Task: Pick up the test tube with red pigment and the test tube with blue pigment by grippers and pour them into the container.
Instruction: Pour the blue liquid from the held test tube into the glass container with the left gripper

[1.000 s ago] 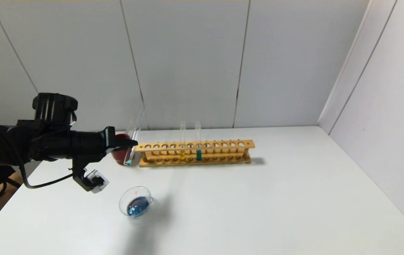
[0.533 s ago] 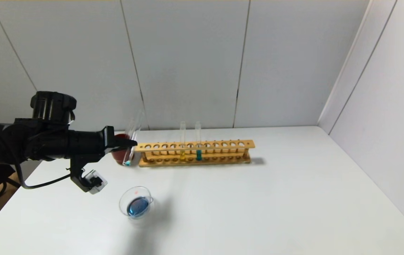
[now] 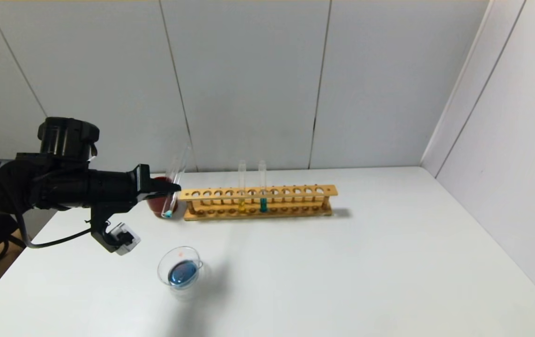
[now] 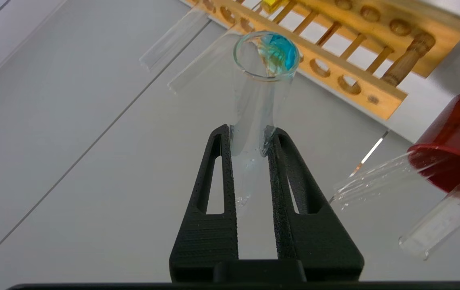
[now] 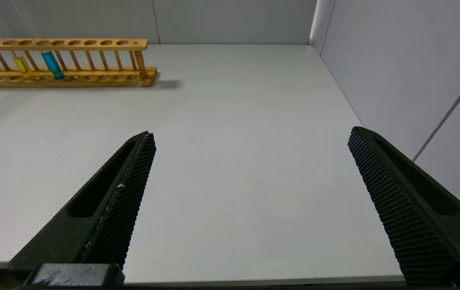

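My left end effector (image 4: 250,139) is clamped on the blue-pigment test tube (image 3: 172,187), tipped mouth-down to pour out; right end effector (image 5: 250,185) gapes idle.

Even, bright overhead light; soft shadows fall toward 6 o'clock of the container (image 3: 180,271) and 3 o'clock of the rack (image 3: 258,202) on the matte desk (image 3: 342,281). No glare.
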